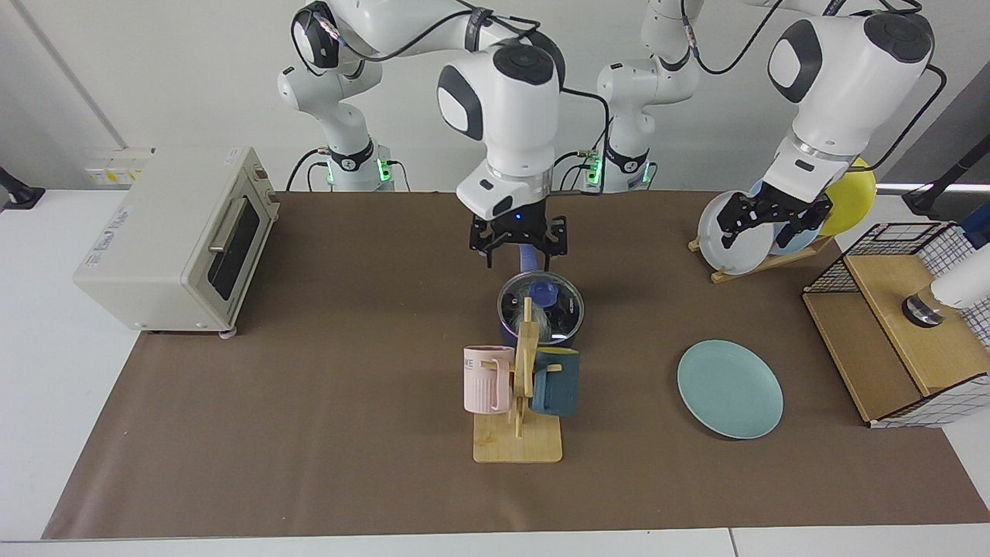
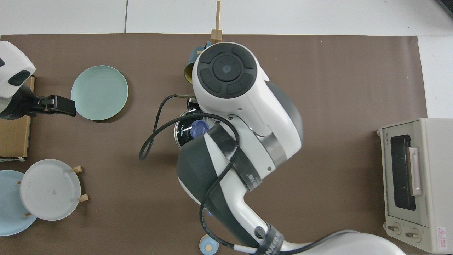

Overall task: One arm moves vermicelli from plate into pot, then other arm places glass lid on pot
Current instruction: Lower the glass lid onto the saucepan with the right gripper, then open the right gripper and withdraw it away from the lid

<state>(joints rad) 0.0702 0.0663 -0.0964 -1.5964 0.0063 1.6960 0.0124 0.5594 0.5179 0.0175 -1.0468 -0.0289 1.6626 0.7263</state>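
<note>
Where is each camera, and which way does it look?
Facing view: sits across the table, looking at both arms; the right gripper hangs open above the pot, the left gripper waits open by the plate rack.
Top view: sits overhead, looking straight down; the right arm covers most of the pot.
Both show the glass lid, the plate and the toaster oven.
</note>
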